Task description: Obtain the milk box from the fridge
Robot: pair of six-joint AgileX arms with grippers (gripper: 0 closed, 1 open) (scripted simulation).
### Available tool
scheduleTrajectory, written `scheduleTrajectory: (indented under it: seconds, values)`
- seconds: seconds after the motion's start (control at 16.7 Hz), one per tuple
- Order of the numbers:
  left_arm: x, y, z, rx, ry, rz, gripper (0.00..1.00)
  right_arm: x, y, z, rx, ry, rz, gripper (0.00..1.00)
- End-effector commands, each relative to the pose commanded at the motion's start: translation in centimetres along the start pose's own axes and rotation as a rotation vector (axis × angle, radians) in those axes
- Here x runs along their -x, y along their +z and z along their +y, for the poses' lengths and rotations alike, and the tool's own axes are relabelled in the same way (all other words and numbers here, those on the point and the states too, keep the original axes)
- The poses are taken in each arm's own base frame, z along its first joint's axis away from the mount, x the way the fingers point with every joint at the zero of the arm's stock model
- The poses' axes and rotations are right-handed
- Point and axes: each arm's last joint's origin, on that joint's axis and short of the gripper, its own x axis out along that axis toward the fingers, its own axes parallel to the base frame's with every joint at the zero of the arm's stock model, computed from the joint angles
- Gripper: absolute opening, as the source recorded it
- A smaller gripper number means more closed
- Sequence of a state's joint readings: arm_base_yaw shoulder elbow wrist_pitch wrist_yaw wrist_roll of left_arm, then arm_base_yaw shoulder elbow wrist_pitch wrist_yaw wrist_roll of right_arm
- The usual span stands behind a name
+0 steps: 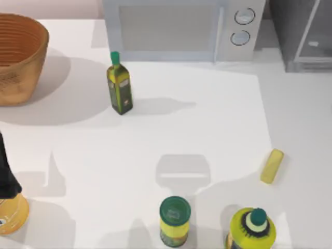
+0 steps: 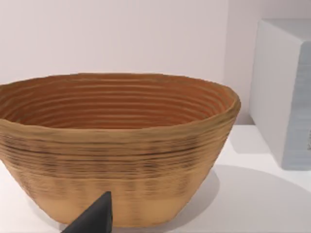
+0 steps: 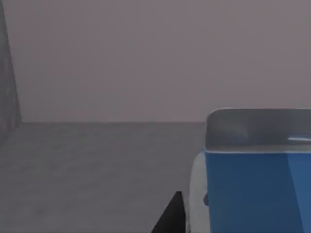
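The fridge (image 1: 290, 31) is the grey cabinet at the table's far right corner, with a pale slim frame bar slanting across it. In the right wrist view I look into its grey interior (image 3: 87, 170). The milk box (image 3: 252, 189), blue with a white top, stands upright there, very close. My right gripper (image 3: 171, 216) shows as a dark tip right beside the box; whether it holds the box is hidden. My left gripper (image 2: 95, 221) is parked low at the table's left, facing the basket.
A woven basket (image 1: 15, 57) sits at the far left and a white microwave (image 1: 176, 28) at the back. A green-capped bottle (image 1: 120, 85), a yellow flat bar (image 1: 272, 166), a green-lidded can (image 1: 175, 220) and a yellow bottle (image 1: 252, 228) stand on the table.
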State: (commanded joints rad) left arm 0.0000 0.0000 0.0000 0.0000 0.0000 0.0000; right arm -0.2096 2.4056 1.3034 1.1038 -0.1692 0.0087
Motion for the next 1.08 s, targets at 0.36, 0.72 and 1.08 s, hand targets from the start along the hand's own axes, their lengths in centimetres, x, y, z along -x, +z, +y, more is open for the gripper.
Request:
scheduleTrajectory:
  seconds: [0.36, 0.72, 1.08]
  values:
    - [0.0, 0.0, 0.0, 0.0, 0.0, 0.0, 1.0, 0.0, 3.7, 0.0, 0.001, -0.001, -0.002, 0.0]
    - [0.0, 0.0, 0.0, 0.0, 0.0, 0.0, 1.0, 1.4, 4.2, 0.0, 0.004, 0.008, -0.019, 0.0]
    - [0.0, 0.0, 0.0, 0.0, 0.0, 0.0, 1.0, 8.2, 3.2, 0.0, -0.005, 0.002, 0.017, 0.0]
